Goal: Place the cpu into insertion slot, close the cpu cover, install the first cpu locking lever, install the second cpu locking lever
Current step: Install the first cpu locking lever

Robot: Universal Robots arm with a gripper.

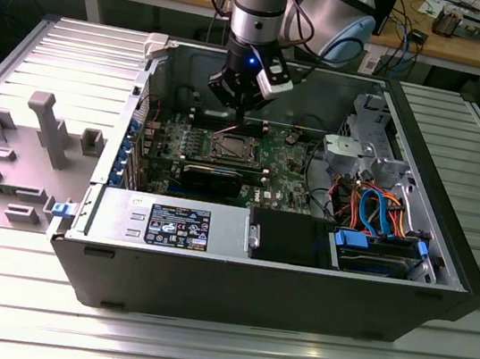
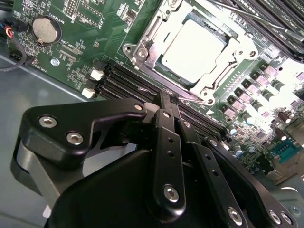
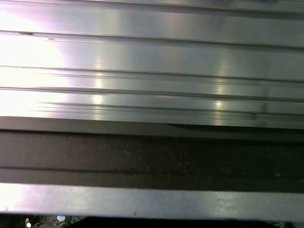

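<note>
Cpu (image 2: pixel 192 50) lies seated in the insertion slot (image 2: pixel 156 33), the cpu cover (image 2: pixel 209 88) framing it on the green motherboard (image 2: pixel 95 28). Thin, stiff and probably fragile, it wants edge-only handling. Above it hangs the gripper (image 2: pixel 171 111), fingers pressed together, holding nothing. Beyond, the open computer case (image 1: pixel 278 285) rests mid-bench (image 1: pixel 196 354).

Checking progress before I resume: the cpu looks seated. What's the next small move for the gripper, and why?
Probably a short descent toward the socket's far edge, by the far memory slots, where a locking lever would be worked. The cpu is seated and the cpu cover looks flat around it. The gripper hovers just off that edge, its closed fingertips at the locking lever. I cannot tell whether either lever is latched.
</note>
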